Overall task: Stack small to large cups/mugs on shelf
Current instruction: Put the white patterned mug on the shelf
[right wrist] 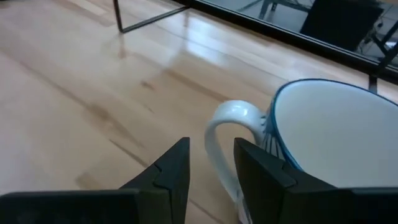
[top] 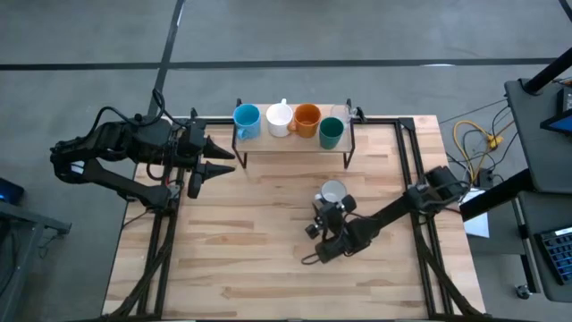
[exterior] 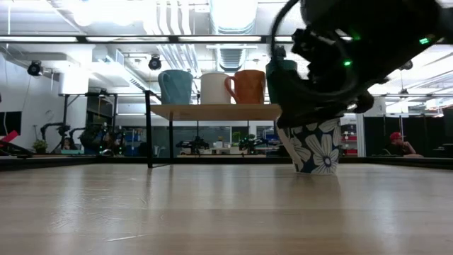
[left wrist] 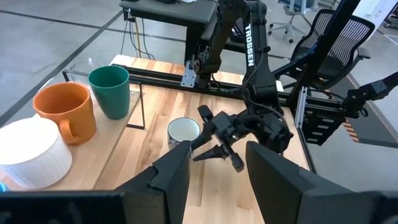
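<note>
Closest to the low camera, the right gripper [exterior: 311, 117] hangs over a white mug with a blue flower pattern [exterior: 312, 146], which stands upright on the wooden tabletop [exterior: 212, 212] in front of the shelf [exterior: 216, 111]. From above, this flowered mug [top: 332, 191] sits near the shelf's right end, on the table, apart from the shelf legs. The right gripper [top: 327, 213] is just beside it on the near side. In the right wrist view its 2 dark fingers [right wrist: 171, 171] stand a little apart with only a narrow gap between them, and the mug's white handle [right wrist: 225, 140] lies just ahead of their tips; whether a tip touches the handle cannot be told. Nothing is clamped.

On the shelf [top: 295, 143] stand 4 coloured cups in a row: from left to right a light blue mug [top: 247, 120], a white mug [top: 280, 119], an orange mug [top: 307, 119] and a dark teal-green cup [top: 331, 132]. A clear glass [top: 340, 114] shows faintly at the far right corner, behind the teal-green cup.

At the table's left edge, the left gripper [top: 217, 157] waits level with the shelf's left end, fingers partly open and empty.
</note>
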